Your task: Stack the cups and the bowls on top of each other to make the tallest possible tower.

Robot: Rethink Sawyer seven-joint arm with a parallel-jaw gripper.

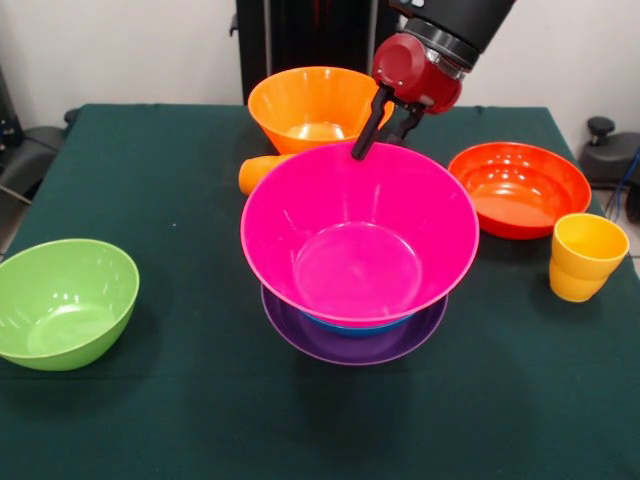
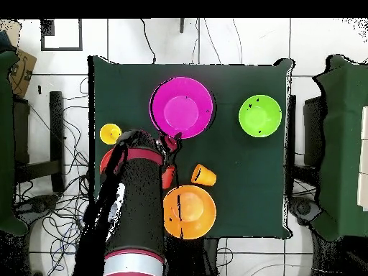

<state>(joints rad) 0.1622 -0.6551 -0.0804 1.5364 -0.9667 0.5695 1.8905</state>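
Front view: a tower (image 1: 358, 280) stands near the middle of the table (image 1: 150, 420). At its base lies a wide, shallow purple bowl (image 1: 350, 345); on that sits a blue bowl (image 1: 358, 324), of which only a thin rim shows; on top rests a large, deep pink bowl (image 1: 358, 235), glossy and open upward, tilted a little toward the camera. The gripper (image 1: 378, 128) hangs at the pink bowl's far rim, its dark fingers (image 1: 366, 130) pointing down at the edge; they are apart, but whether they are gripping the rim cannot be told.

Behind the tower stands a large orange bowl (image 1: 312, 105), and a small orange cup (image 1: 258, 172) lies on its side just beside it, partly hidden by the pink bowl. A shallow orange-red bowl (image 1: 518, 188) sits on the right of the picture, with a ribbed yellow cup (image 1: 586, 257) upright near it toward the camera. A green bowl (image 1: 62, 303) stands well apart at the left edge.

The table is covered in a dark green cloth. Behind it a pale wall shows, with the robot's black pedestal against it.

In the overhead view the red and black arm (image 2: 133, 208) reaches across the table and covers most of the orange-red bowl. The floor is pale tile with cables strewn over it.
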